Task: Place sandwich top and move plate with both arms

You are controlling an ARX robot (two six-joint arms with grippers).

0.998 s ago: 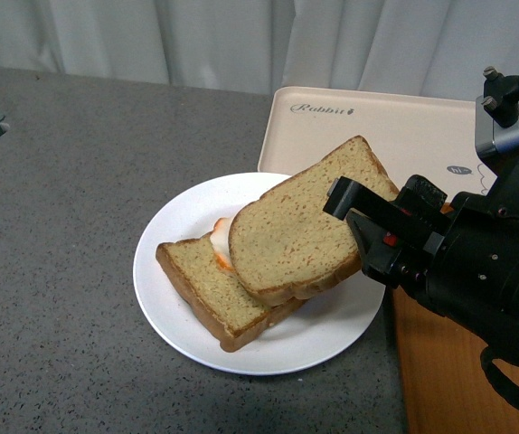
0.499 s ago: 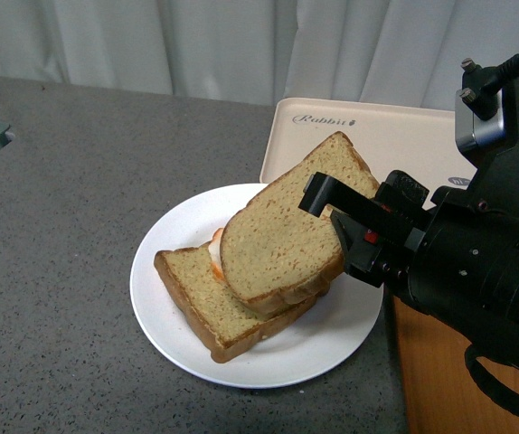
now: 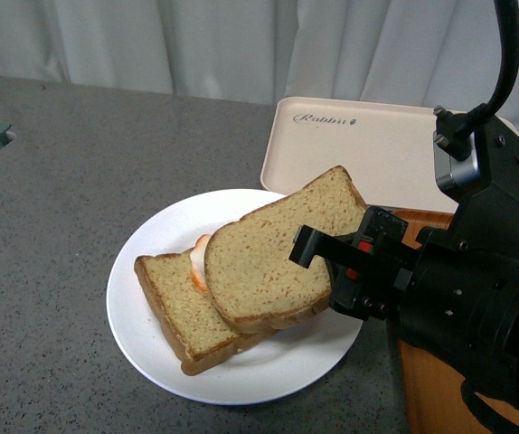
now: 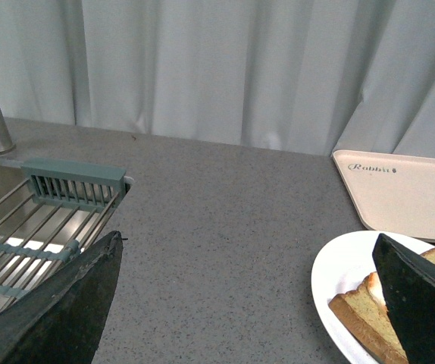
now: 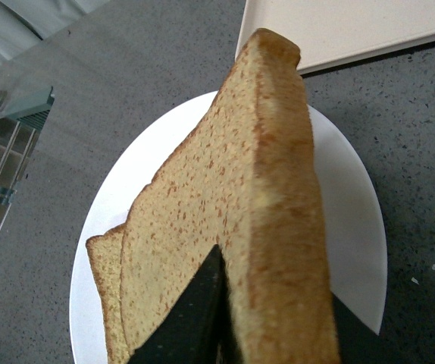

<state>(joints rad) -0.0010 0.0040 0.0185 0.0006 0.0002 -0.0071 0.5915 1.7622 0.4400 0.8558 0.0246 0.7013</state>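
**Top slice hanging tilted over the egg**

Nearest me, beside the wooden tray (image 3: 425,384), the right gripper (image 3: 318,258) is loosening its hold on the sandwich top (image 3: 264,262) at its crust edge. The slice is hanging tilted over the egg-bearing slice (image 3: 165,298) on the plate (image 3: 146,271), its low edge seemingly touching. It is looking light, soft and crushable, so an edge hold suits it. The glossy plate is probably slippery and wants rim grips from both sides. The left gripper (image 4: 245,250) is gaping wide, holding nothing. Beyond, the rabbit tray (image 3: 395,145) is crowding the plate's far rim.
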